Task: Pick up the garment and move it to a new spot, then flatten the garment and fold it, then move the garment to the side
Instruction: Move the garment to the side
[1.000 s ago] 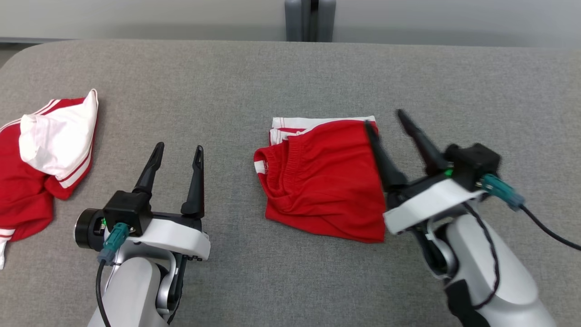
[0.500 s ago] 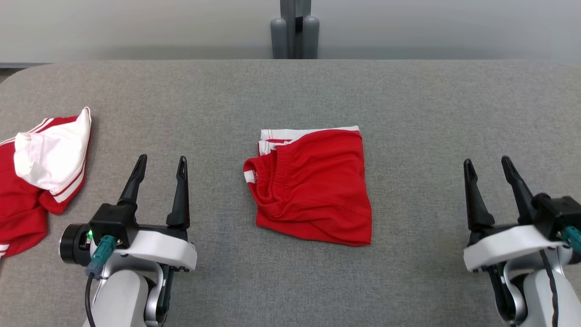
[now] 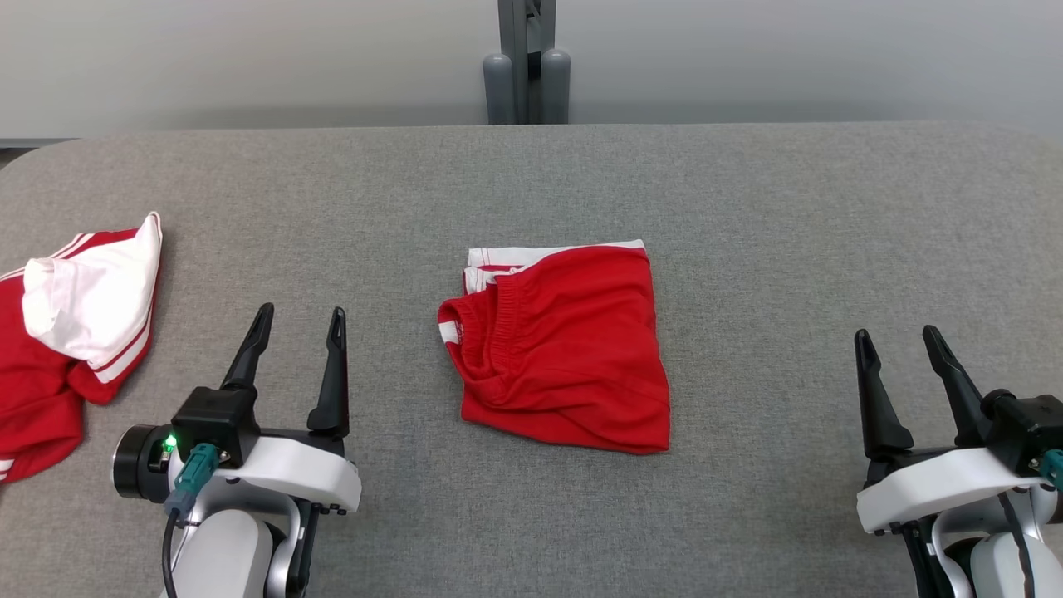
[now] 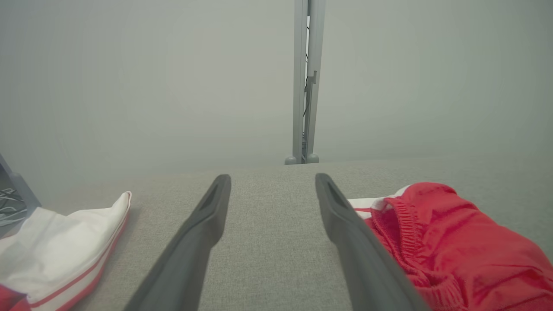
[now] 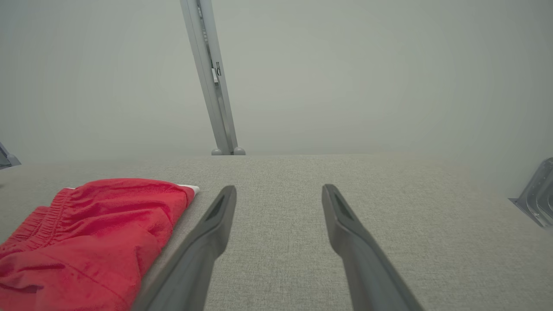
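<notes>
Garment (image 3: 556, 349) sits folded in the middle of the grey surface (image 3: 747, 191), a compact red packet. Its elastic waistband faces the robot's left, and a white-striped hem peeks out along the far edge. It's close to square, so there's no clear long axis to call.

Left fingers (image 3: 332, 365) hover at the lower left, spread wide and holding nothing, tips pointing away from the robot. The packet lies just off to their right and a little ahead. In the left wrist view the waistband (image 4: 399, 216) shows right beside the right-hand finger, apart from it.

Right fingers (image 3: 876, 399) are over at the lower right, also wide apart and empty. The packet lies to their left across a broader stretch of bare cloth. In the right wrist view the red fabric (image 5: 86, 233) sits left of the left-hand finger, not touching.

So the left arm looks the nearer of the two. My read is that the fold is done and the slide to the side is what remains. A second red-and-white garment (image 3: 75, 324) lies crumpled at the far left of the surface. That may crowd a push in that direction, while the right side has more room.
</notes>
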Controlling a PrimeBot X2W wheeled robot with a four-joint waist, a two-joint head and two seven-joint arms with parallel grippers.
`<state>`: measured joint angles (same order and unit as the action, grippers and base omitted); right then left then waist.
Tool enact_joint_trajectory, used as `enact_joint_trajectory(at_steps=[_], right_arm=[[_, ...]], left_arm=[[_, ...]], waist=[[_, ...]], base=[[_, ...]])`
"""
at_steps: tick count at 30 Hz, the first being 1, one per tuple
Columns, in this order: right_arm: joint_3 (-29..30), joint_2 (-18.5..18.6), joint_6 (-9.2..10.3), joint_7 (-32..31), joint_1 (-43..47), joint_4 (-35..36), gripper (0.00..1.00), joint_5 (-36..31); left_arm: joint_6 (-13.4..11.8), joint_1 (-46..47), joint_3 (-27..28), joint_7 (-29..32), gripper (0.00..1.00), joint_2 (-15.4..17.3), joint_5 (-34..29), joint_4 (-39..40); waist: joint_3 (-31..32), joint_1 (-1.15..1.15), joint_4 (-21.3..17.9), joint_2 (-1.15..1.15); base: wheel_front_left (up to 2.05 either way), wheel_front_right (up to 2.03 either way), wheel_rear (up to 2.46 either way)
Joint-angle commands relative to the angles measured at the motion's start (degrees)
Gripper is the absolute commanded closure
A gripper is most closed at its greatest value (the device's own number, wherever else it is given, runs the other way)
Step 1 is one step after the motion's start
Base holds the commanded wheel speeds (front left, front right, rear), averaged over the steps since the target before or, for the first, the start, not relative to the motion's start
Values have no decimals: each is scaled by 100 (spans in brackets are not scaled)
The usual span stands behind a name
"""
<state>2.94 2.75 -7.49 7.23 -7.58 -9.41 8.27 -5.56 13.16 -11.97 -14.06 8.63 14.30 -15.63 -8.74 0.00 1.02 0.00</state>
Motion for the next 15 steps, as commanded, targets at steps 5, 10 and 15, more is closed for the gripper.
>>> enact_joint_trajectory(at_steps=[5, 10, 15], right_arm=[[-86, 32, -2, -90, 40, 32, 0, -11], [-496, 29, -2, -314, -175, -239, 0, 67], [-1098, 36, -2, -372, -492, -823, 0, 342]], left_arm=[[8, 21, -67, 29, 0, 2, 55, 0], [39, 80, -160, 25, 0, -49, 66, 7], [92, 185, -249, 3, 0, -105, 86, -33]], waist=[[-34, 0, 88, 0], [-126, 0, 253, 0], [-256, 0, 464, 0]], base=[[0, 0, 0], [0, 0, 0], [0, 0, 0]])
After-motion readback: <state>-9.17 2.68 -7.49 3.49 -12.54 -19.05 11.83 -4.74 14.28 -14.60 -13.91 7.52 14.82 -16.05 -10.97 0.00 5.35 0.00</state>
